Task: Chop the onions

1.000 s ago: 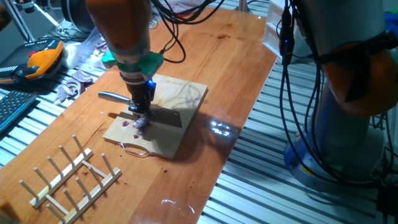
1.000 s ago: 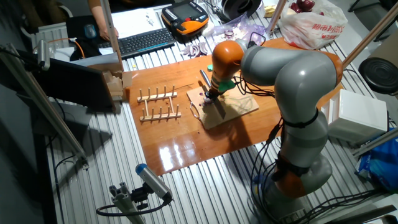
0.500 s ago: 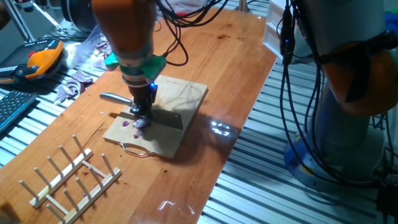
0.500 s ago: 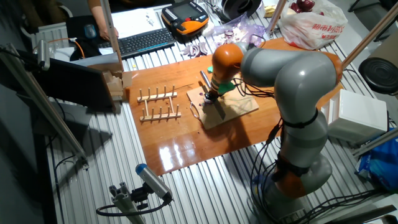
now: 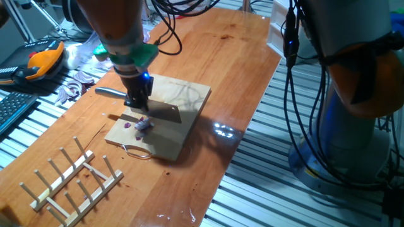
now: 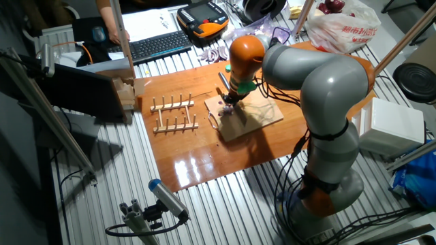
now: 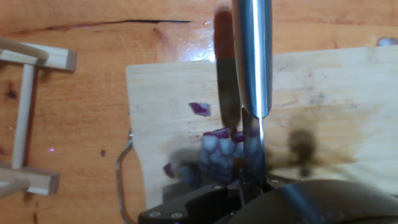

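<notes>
The onions (image 5: 141, 125) are a small cluster of purple-and-white diced bits on the near left part of the wooden cutting board (image 5: 186, 101). My gripper (image 5: 137, 104) is shut on a steel knife (image 5: 158, 112), whose blade hangs just above and behind the bits. In the other fixed view the gripper (image 6: 229, 101) stands over the onions (image 6: 224, 109) on the board (image 6: 262, 117). The hand view looks down the knife (image 7: 251, 59) at the diced onions (image 7: 217, 149), with one loose bit (image 7: 199, 109) to the left on the board (image 7: 161, 93).
A wooden peg rack (image 5: 72, 180) lies near the table's front left, also in the hand view (image 7: 25, 112). A wire loop (image 5: 137, 151) hangs at the board's near edge. An orange teach pendant (image 5: 41, 60), a keyboard (image 5: 12, 110) and purple scraps (image 5: 79, 82) lie off the table's left.
My gripper has lifted the knife up off the diced onions and shifted it a little to the left and back. The onion bits stay in place.
</notes>
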